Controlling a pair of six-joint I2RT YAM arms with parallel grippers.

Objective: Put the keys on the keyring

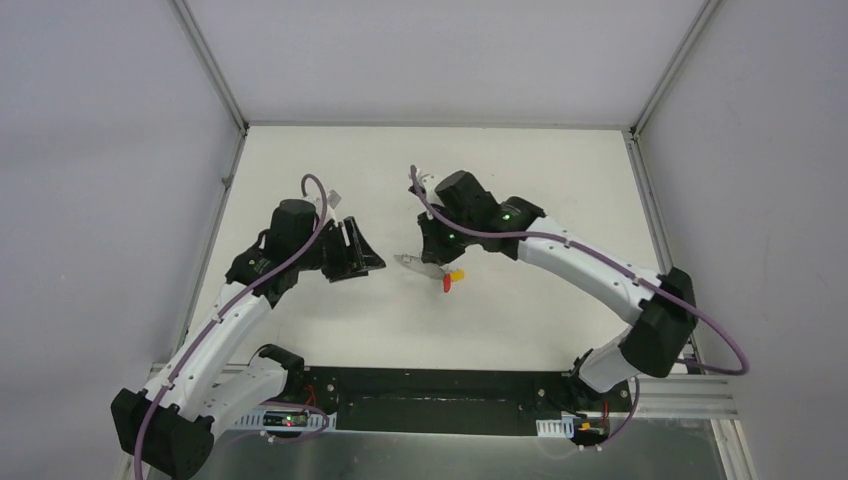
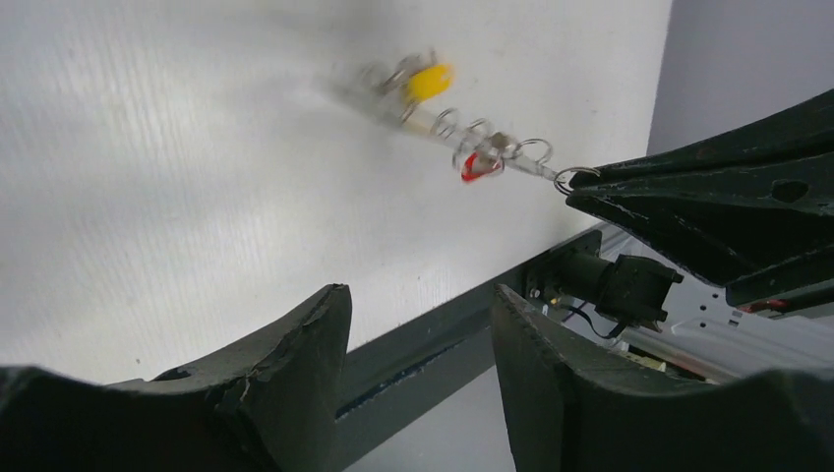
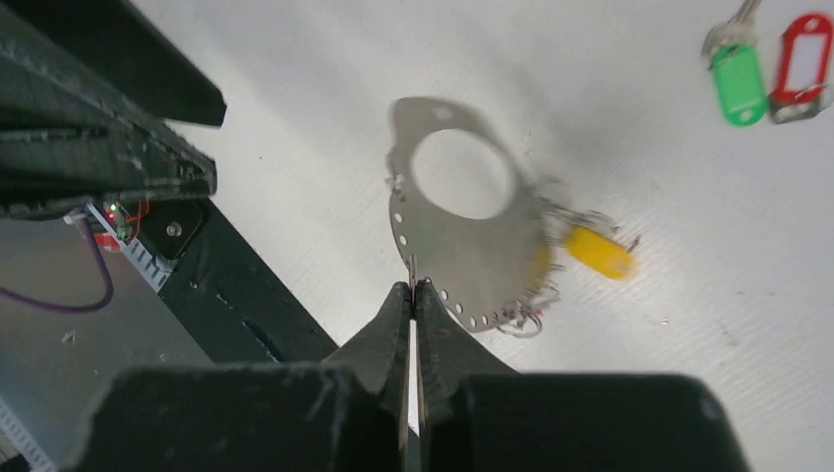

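My right gripper (image 3: 413, 287) is pinched fully together on the rim of the keyring (image 3: 462, 251). It is a flat, thin grey metal plate, rounded, with one big round hole and a row of small holes punched along its edge. It sticks out from my tips over the white, finely ribbed table (image 2: 177, 197). Two keys hang off its far edge on little wire loops: the yellow key (image 3: 600, 253), with an oval plastic tag, and a red key (image 2: 480, 165). The loops are too blurred to count. Two more lie loose on the table, side by side and well apart from the plate: a green key (image 3: 738, 84) and a second red key (image 3: 804, 64), both with oval plastic tags on silver metal. My left gripper (image 2: 418, 305) hangs near, its black, scuffed jaws about half apart with nothing between them
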